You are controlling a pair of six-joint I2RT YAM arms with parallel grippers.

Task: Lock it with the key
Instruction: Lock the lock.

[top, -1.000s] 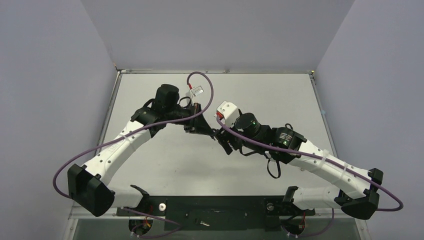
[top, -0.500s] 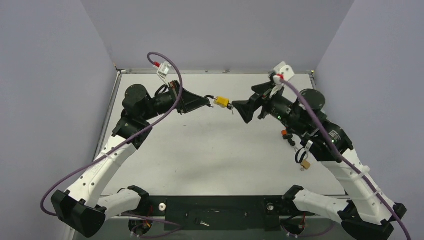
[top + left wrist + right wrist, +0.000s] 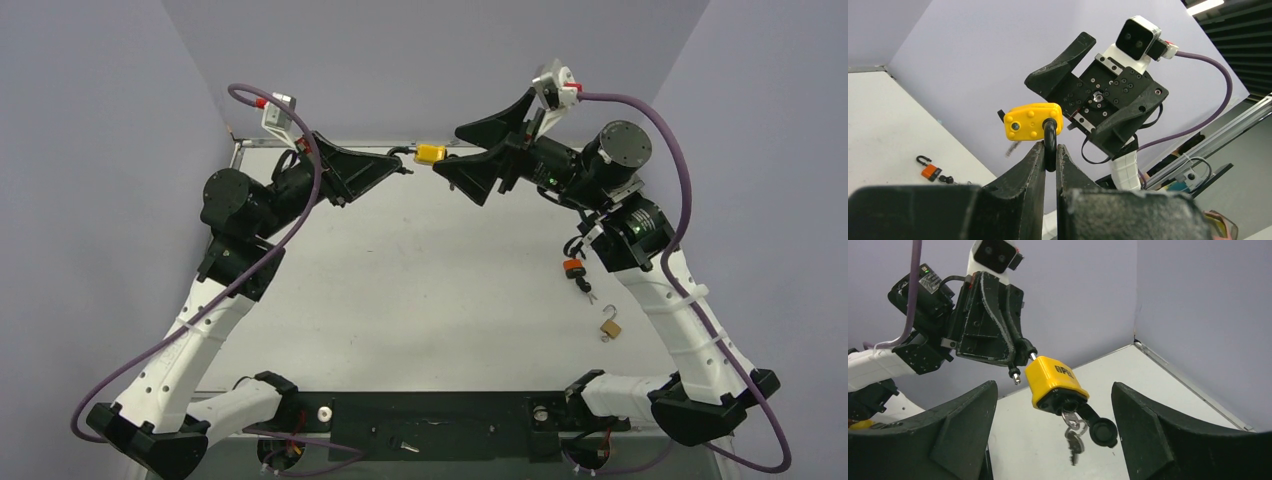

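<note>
The yellow padlock (image 3: 431, 153) hangs in the air near the back wall, between the two grippers. My left gripper (image 3: 407, 166) is shut on its black shackle (image 3: 1050, 145), seen clearly in the left wrist view. The shackle's free end (image 3: 1015, 376) stands out of the body, so the padlock is open. A small silver key (image 3: 1068, 419) sits in the keyhole under the padlock (image 3: 1053, 381), beside an open black dust cap (image 3: 1103, 431). A second key (image 3: 1075, 446) dangles from its ring. My right gripper (image 3: 450, 150) is open and empty, jaws wide on either side of the padlock's underside, not touching it.
An orange padlock (image 3: 572, 267) with a bunch of keys (image 3: 586, 291) lies on the white table (image 3: 420, 300) at the right, also in the left wrist view (image 3: 928, 170). A brass padlock (image 3: 609, 327) lies nearer the front right.
Both arms have risen from low over the table's middle and moved toward the back wall. The yellow padlock has gone up with the left gripper, and the right gripper stays facing it.
</note>
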